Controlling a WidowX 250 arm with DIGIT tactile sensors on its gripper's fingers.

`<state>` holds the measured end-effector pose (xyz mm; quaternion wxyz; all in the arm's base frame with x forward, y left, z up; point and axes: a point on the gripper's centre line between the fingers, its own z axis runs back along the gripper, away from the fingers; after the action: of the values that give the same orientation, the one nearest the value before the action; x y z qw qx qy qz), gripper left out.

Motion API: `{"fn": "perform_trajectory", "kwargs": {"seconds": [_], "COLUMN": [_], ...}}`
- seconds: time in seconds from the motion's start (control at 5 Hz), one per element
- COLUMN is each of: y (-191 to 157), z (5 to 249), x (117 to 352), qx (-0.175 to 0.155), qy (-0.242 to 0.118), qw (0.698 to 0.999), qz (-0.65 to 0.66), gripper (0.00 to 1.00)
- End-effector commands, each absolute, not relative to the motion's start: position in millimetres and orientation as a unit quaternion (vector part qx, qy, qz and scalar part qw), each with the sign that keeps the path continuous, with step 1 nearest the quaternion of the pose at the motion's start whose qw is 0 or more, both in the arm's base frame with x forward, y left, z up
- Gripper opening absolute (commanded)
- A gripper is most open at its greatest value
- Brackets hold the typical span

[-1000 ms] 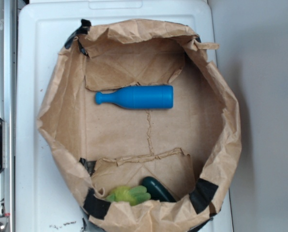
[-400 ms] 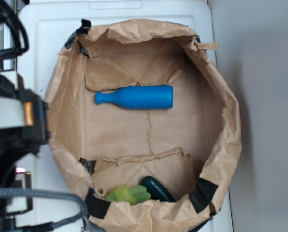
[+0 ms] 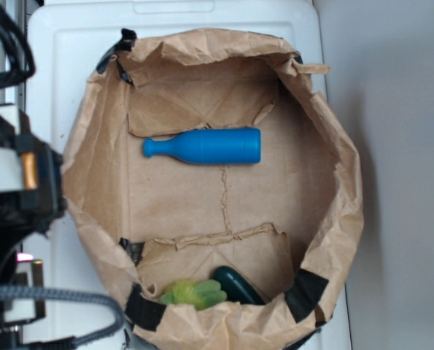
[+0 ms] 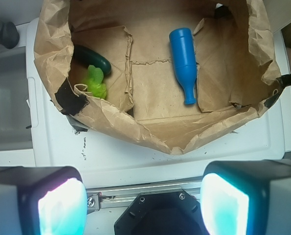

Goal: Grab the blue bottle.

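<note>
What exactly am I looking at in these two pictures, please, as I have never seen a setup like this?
One picture looks straight down from above; the other comes from a camera on the robot arm's wrist. The arm is the dark machinery at the left edge of the overhead view. In the wrist view, the two glowing pads at the bottom are the fingers of its gripper, spread apart and holding nothing. A crumpled brown paper bag sits opened out on a white surface. Inside lie a blue bottle on its side, a yellow-green leafy toy and a dark green rounded object.
</note>
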<state>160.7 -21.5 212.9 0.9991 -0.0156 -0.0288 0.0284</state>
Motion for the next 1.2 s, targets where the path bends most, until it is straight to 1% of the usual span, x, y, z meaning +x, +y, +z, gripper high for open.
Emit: {"fn": "perform_trajectory", "kwargs": {"seconds": [0.0, 0.2, 0.4, 0.6, 1.0], "y": [-0.4, 15.3, 29.7, 33.8, 33.8], "z": [204.5, 195.6, 174.7, 146.2, 146.2], "x": [217.1, 222.4, 225.8, 253.4, 253.4], "qx": [-0.04, -0.056, -0.063, -0.022, -0.022], "qy": [-0.054, -0.081, -0.101, -0.102, -0.102], "qw": [0.997, 0.995, 0.99, 0.993, 0.993], "qz": [0.046, 0.003, -0.07, -0.062, -0.062], "gripper": [1.0, 1.0, 1.0, 1.0, 1.0]}}
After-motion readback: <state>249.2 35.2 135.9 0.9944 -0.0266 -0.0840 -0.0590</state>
